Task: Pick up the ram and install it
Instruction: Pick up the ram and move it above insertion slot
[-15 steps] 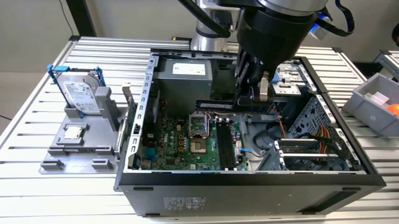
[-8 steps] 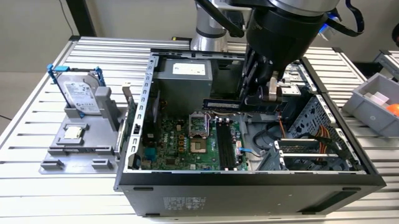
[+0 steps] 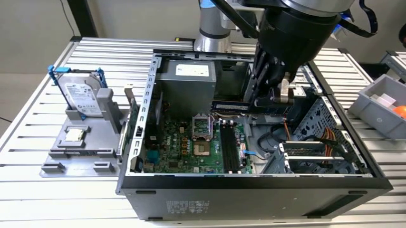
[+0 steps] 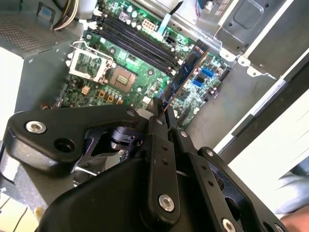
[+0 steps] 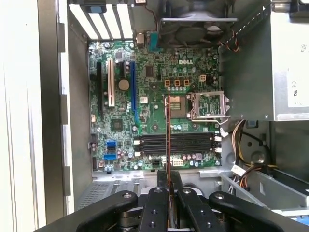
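**A:** What is the gripper [image 5: 168, 175] doing right now?

**B:** It is hanging inside the open computer case [image 3: 254, 184], which is sitting on the slatted table [image 3: 38, 199] towards the near edge in the exterior view. Its fingers are drawn in narrow and are pinching the ram [image 5: 167, 130] near its middle.

**A:** And where is the ram sitting?

**B:** It is in the air above the motherboard [image 5: 159, 72], not in a slot. In the exterior view it is hovering near the case's far wall, just in front of the power supply [image 3: 187, 88]. The first wrist view is showing it edge-on, with one free end reaching towards the processor socket [image 5: 205, 104].

**A:** What is worrying you?

**B:** It is lying crosswise to the memory slots [image 5: 176, 143]. If it goes down at this angle, I judge it will be pressing on the slot walls and nearby parts and not seating.

**A:** Anything about the grip?

**B:** The fingers are holding the ram near its middle, so I think either free end could swing or slip as soon as it meets resistance. A tilted stick would be catching one latch first and jamming.

**A:** Anything else in the way?

**B:** The cables [image 5: 241, 169] are running along the case's edge beside the slots, so the arm could be snagging them. I cannot tell whether the ram's notch is facing the right way.
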You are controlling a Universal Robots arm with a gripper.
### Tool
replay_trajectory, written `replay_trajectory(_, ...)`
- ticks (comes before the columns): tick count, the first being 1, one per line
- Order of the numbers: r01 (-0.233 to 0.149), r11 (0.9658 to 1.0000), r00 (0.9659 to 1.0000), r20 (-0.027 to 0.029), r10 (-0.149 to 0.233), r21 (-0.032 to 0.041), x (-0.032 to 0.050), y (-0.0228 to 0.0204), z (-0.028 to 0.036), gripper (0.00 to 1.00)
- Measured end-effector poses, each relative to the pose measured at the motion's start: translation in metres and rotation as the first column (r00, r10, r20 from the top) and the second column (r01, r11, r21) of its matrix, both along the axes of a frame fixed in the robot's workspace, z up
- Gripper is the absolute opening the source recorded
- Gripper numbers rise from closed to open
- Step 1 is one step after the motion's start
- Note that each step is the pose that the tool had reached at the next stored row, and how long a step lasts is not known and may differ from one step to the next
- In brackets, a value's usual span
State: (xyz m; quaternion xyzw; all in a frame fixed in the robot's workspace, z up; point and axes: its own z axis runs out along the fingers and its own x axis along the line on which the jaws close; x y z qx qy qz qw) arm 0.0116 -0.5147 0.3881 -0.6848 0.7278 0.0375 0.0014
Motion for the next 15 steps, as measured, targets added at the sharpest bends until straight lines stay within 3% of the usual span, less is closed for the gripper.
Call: replay_trajectory(15,0.000,1.0000,1.0000,0.0001,0.000,0.0002,0.0138,0.0001,-0.0001,0.00)
